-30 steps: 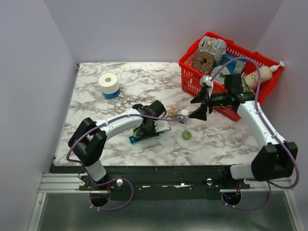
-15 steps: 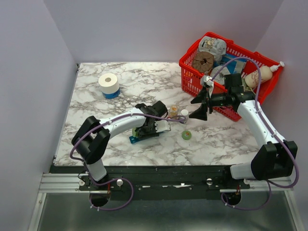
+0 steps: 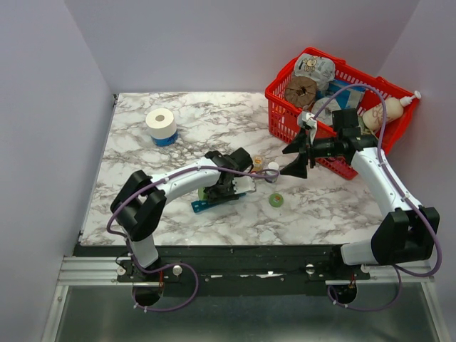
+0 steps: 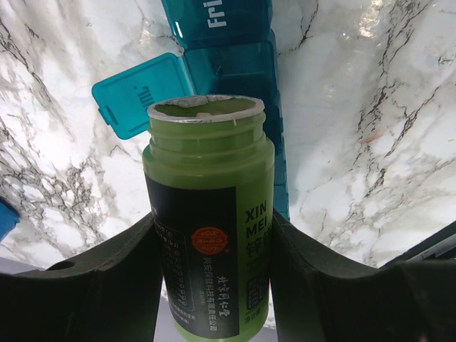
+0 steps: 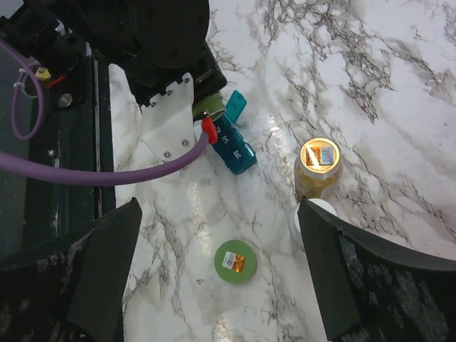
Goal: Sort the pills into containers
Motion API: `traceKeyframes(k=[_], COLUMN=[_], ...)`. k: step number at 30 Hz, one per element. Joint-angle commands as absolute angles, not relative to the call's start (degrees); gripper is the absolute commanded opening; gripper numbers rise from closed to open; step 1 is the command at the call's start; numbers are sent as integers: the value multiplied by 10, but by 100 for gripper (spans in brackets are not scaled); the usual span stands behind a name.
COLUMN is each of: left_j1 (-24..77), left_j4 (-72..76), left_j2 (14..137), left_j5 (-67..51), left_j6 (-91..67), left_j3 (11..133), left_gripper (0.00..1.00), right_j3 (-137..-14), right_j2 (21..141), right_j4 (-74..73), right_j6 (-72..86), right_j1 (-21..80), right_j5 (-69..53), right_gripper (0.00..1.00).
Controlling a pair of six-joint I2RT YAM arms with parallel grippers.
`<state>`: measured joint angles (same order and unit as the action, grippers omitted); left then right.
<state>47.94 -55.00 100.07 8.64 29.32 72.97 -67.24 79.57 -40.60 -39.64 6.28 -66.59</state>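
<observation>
My left gripper [image 4: 211, 235] is shut on an uncapped green bottle [image 4: 210, 178], whose mouth hangs over the containers, a teal pill organiser [image 4: 235, 68] lying on the marble. One compartment lid [image 4: 135, 96] stands open. In the top view the left gripper [image 3: 229, 182] covers most of the organiser [image 3: 201, 206]. No pills show; the bottle's inside is hidden. My right gripper [image 3: 296, 158] hovers open above the table with nothing between its fingers; the right wrist view shows it [image 5: 219, 214] over a round green cap [image 5: 236, 261].
An amber jar [image 3: 257, 163] and a white-capped bottle [image 3: 273, 168] stand between the two grippers. The green cap [image 3: 276, 201] lies nearer the front. A red basket [image 3: 281, 121] of goods sits at the back right, a paper roll [image 3: 161, 125] at the back left.
My left gripper has shifted a little to the right and away with the green bottle still in it. The right arm has not moved.
</observation>
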Motion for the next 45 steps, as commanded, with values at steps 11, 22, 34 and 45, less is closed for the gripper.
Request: traceKeyframes(k=[11, 22, 34, 45], left_j1=[494, 494, 492, 470], left_j4=[-577, -559, -445, -252], left_j2=[1022, 1004, 934, 794], left_j5=[120, 117, 104, 35], left_j6=[274, 269, 251, 242], left_j3=[752, 730, 643, 494], left_gripper=[0, 0, 0, 0], right_j3=[-691, -694, -693, -685], right_j2=[801, 806, 811, 814], right_j4=[-429, -439, -446, -462], right_j6=[-418, -424, -435, -486], right_j1=[53, 49, 48, 48], right_j5=[-698, -706, -711, -712], right_gripper=[100, 100, 100, 100])
